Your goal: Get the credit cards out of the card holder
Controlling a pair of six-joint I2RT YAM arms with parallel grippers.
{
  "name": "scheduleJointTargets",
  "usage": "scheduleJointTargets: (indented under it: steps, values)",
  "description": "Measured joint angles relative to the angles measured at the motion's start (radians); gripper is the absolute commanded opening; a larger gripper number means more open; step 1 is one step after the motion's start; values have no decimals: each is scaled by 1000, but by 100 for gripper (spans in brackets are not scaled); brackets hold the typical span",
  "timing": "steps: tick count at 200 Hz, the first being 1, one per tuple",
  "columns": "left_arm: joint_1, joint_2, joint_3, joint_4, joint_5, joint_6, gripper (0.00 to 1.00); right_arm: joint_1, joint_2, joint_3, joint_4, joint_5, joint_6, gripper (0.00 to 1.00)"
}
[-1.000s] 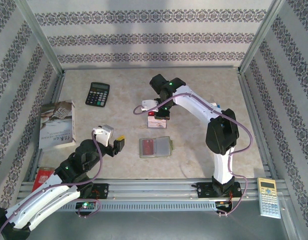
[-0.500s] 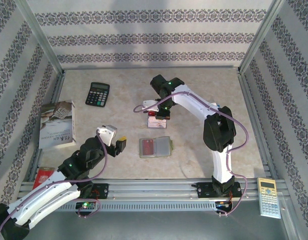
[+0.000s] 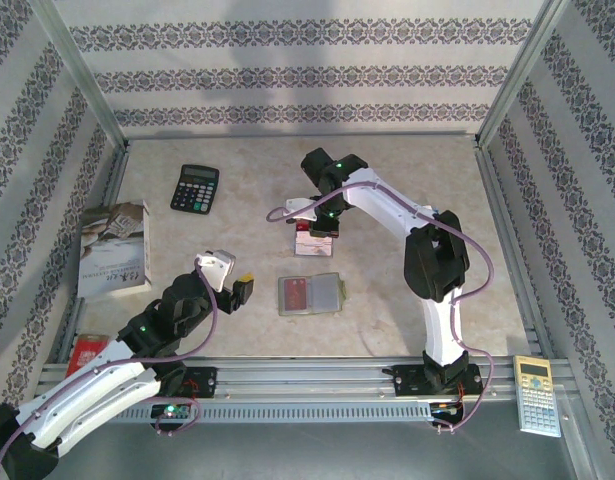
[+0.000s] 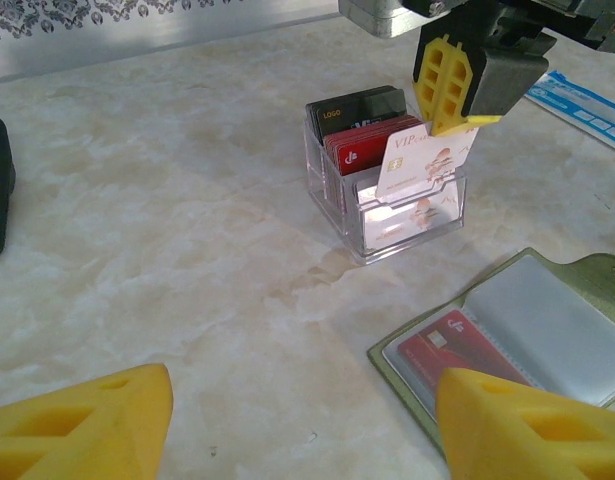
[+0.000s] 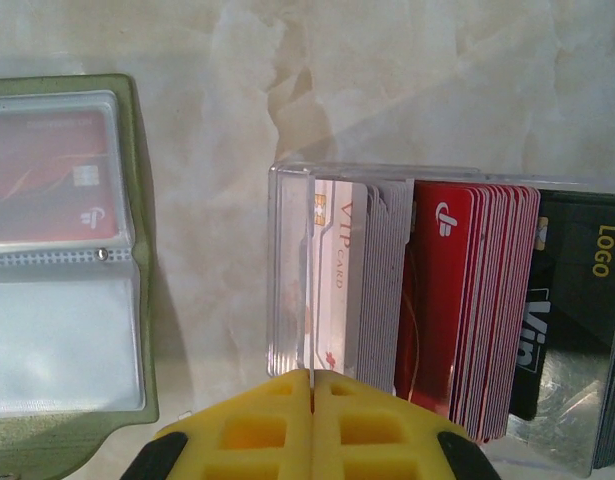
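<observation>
Right wrist view: right gripper (image 5: pixel 310 400) pinches a pinkish-white card (image 5: pixel 332 290) in the clear stand (image 5: pixel 287 200).
Card holder (image 5: pixel 145 300) lies open at nine o'clock (red card (image 5: pixel 47 180) inside); a skewed release could jam the card. Left gripper (image 4: pixel 302 425) spread.

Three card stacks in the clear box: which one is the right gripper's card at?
The white VIP cards, end compartment nearest the card holder; right gripper pinches one there. The red stack is middle, black stack farthest.

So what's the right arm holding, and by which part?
A pinkish-white card, pinched by its top edge in the shut right jaws, its lower end inside the clear stand.
</observation>
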Motion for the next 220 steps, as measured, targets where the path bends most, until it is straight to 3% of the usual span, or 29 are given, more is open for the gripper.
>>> scheduleJointTargets:
  steps: [220]
  values:
    - [0, 0, 0, 0, 19, 0, 71, -32, 66, 36, -8, -45, -12, 0]
